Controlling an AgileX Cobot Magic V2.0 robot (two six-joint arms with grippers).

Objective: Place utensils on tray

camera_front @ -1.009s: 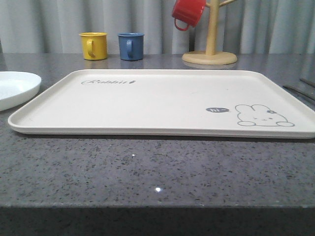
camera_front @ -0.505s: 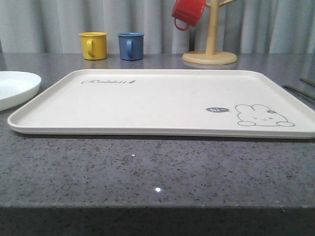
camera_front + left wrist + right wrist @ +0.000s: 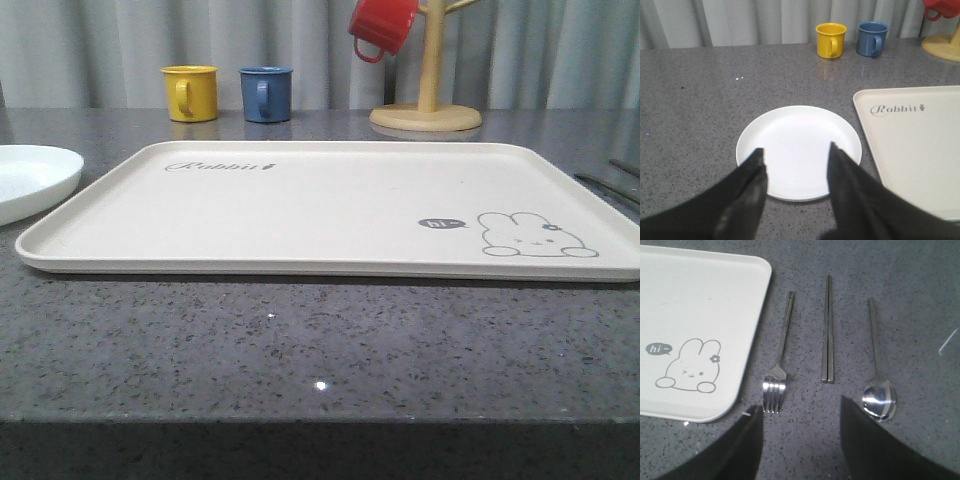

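- The big flat cream tray [image 3: 330, 200] with the grey rabbit drawing has nothing on it.
- The shiny silver fork [image 3: 779, 360], flat chopsticks [image 3: 828, 330] and long spoon [image 3: 876, 370] lie side by side on the grey table [image 3: 920, 300], just beside the tray.
- The right gripper [image 3: 801, 415] is spread wide above them, holding nothing.
- The left gripper [image 3: 796, 157] is spread wide over the round white plate [image 3: 799, 135], holding nothing.

Kitchen-like counter: speckled grey stone top [image 3: 300, 350], mugs [image 3: 190, 93] by a wooden mug tree [image 3: 428, 100], grey curtains [image 3: 100, 45].
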